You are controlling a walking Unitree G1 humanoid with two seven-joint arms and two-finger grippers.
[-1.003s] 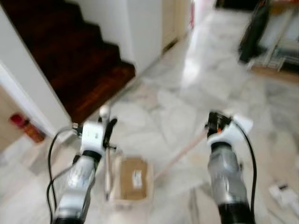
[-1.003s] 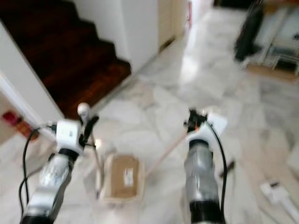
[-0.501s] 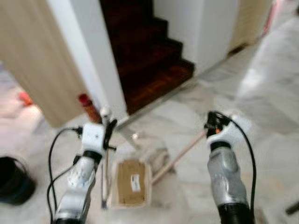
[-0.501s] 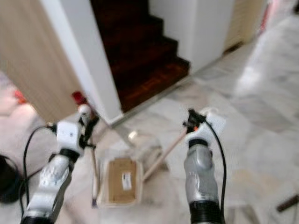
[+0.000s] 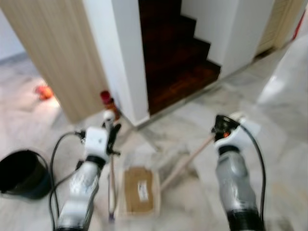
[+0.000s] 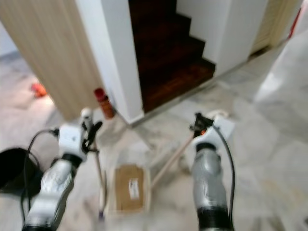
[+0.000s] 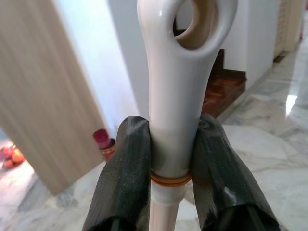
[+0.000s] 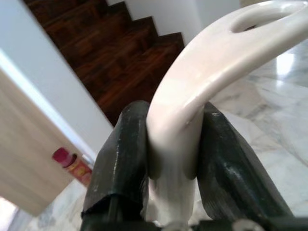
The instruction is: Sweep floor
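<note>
My left gripper (image 5: 111, 134) is shut on the white loop-ended handle (image 7: 178, 72) of a broom; its black fingers (image 7: 126, 159) clamp the handle on both sides. The thin handle runs down to the broom's head, left of the tan dustpan (image 5: 139, 190) lying flat on the marble floor between my arms. On the other side, my right gripper (image 5: 222, 126) is shut on the curved white grip (image 8: 216, 53) of the dustpan. Its pale wooden stick (image 5: 187, 161) slants down toward the dustpan's right side. The broom's head is blurred beside the pan.
A dark wooden staircase (image 5: 178, 57) rises ahead between white walls. A red can (image 5: 107, 101) stands at the foot of the white wall, beside a light wood panel (image 5: 57, 53). A black bucket (image 5: 21, 173) sits at the left. Orange items (image 5: 43, 91) lie far left.
The camera has turned left: the stairs slid to the right and the wood panel, red can and black bucket came into view. Both grippers keep their hold.
</note>
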